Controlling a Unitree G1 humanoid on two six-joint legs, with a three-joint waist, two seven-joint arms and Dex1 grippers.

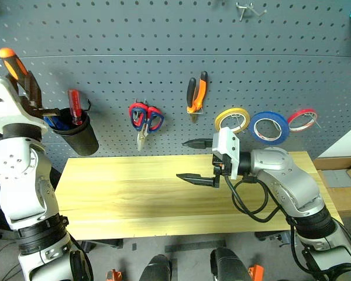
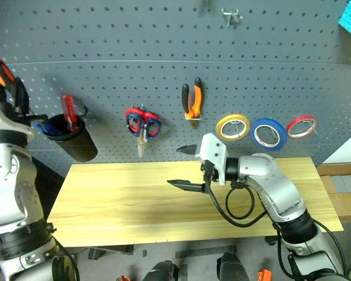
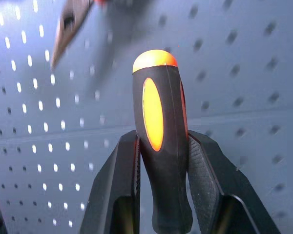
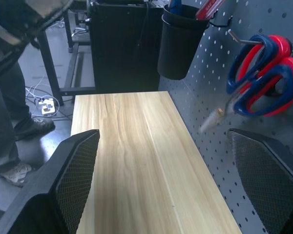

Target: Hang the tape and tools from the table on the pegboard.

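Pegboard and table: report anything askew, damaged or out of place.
Nothing stands out. On the pegboard the pliers, scissors and tape hang neatly; the left pincer holds the screwdriver.

Orange-and-black screwdriver upright, gripped.

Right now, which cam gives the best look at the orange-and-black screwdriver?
Left wrist view: the screwdriver handle sits large and centred, clamped between the left gripper fingers. Both eye views show just its orange handle tip above the raised left gripper, small at the frame edge. The right wrist view looks along the table instead.
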